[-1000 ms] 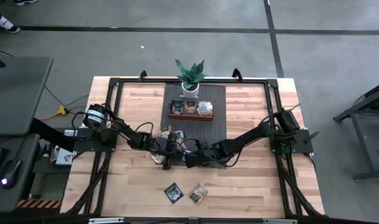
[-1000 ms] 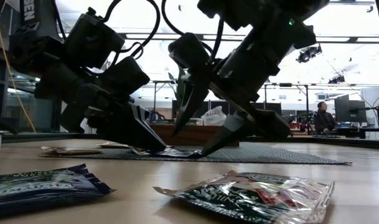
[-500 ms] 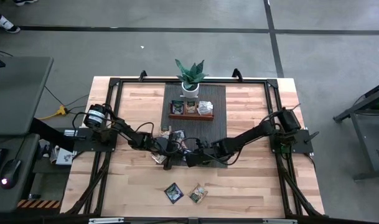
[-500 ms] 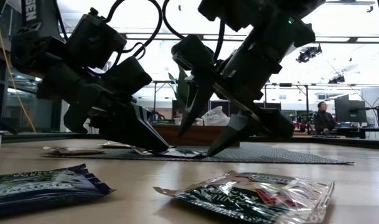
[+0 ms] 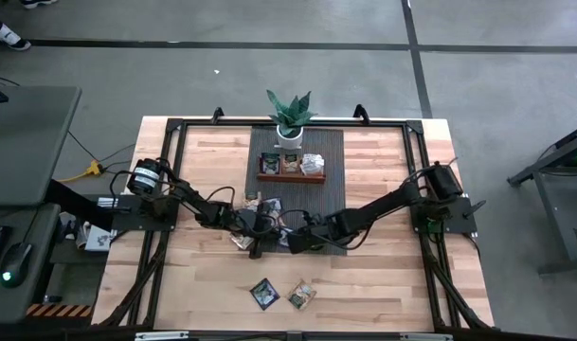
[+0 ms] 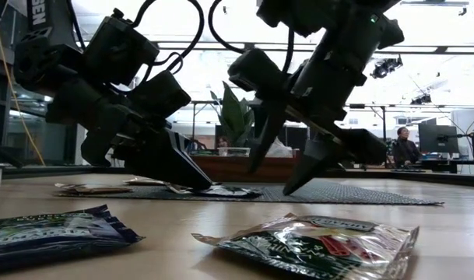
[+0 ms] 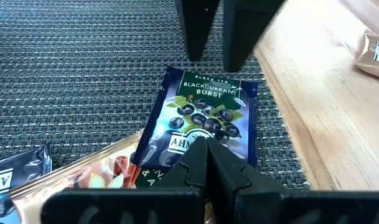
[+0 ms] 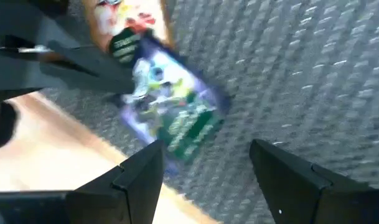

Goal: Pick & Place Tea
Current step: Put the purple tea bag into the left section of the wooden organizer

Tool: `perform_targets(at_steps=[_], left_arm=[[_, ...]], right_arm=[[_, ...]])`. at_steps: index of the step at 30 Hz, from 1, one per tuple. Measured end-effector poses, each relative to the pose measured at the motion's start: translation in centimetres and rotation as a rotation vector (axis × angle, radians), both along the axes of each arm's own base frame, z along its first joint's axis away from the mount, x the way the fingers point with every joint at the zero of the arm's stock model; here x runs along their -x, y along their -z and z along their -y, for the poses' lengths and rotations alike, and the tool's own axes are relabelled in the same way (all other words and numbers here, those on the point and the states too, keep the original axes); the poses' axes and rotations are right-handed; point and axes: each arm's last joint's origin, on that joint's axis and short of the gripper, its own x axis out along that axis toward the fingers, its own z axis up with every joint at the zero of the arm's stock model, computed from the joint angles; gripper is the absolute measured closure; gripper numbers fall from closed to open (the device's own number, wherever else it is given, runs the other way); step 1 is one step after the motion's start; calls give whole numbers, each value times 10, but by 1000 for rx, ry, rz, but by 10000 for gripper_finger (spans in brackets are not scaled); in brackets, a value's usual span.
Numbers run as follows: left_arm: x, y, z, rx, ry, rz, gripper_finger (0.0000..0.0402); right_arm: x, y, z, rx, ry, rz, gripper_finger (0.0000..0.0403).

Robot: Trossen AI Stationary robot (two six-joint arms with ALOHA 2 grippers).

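At the front edge of the dark woven mat (image 7: 71, 74), a blue blackcurrant tea sachet (image 7: 205, 121) is pinned flat by the left gripper (image 7: 208, 163), whose fingertips are pressed together on the sachet's near edge. An orange sachet (image 7: 99, 177) is overlapped by it on the mat. The right gripper (image 6: 287, 167) is held just above the mat beyond the sachet's far edge, jaws spread and holding nothing. Two further sachets (image 5: 281, 295) are seen on the bare wood well in front of the mat; the wooden tray (image 5: 290, 176) stands at the mat's far end.
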Motion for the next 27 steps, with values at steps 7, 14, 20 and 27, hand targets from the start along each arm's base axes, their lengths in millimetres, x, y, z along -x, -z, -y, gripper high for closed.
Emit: perform_targets(at_steps=[7,14,20,27], left_arm=[[0,0,0,3,5,9,401],[0,-1,0,6,8,11,401],[0,-1,0,9,12,12,401],[0,-1,0,10,13,14,401]], right_arm=[[-2,3,2,33,18,15,166],[-6,4,2,40,15,42,166],[-10,3,3,58,28,86,166],[-21,16,2,40,7,144,166]])
